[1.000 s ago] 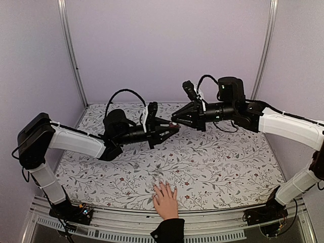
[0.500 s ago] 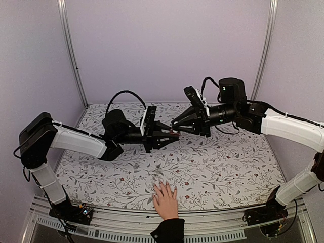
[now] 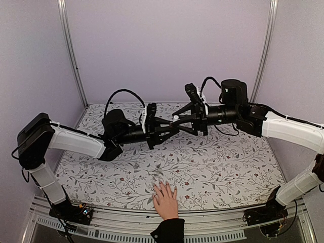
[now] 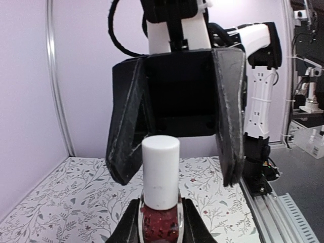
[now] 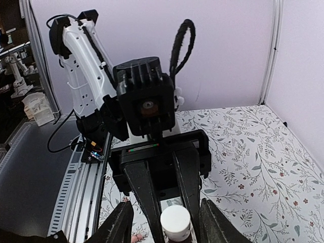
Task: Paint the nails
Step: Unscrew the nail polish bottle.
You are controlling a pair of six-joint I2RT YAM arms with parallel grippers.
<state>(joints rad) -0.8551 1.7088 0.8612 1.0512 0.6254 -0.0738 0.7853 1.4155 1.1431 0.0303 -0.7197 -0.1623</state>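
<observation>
The left gripper's fingers are pressed tight on the dark-red body of a small bottle. It is held off the table with its white cap pointing up. The right gripper faces it head-on. Its jaws are spread part-way, one on either side of the cap, with a clear gap on each side, so they grip nothing. The right wrist view agrees: the cap sits between the two spread fingertips, touching neither.

In the top view the two grippers meet in mid-air above the middle of the table. The left gripper reaches in from 9 o'clock and the right from 3 o'clock. The bottle's long axis runs roughly upright, across that same 9-to-3 line, cap up.

The nails are nowhere near this. They tip the fingers of a human hand lying flat at the table's near edge, almost straight toward 6 o'clock from the cap and well apart from both grippers. The fingers point toward 12 o'clock, so the nails are the part nearest the arms. Neither gripper is clearly the closer.

The step in hand looks like unscrewing the cap, and no painting has begun. The next move likely calls for the right jaws to close squarely on the cap.
</observation>
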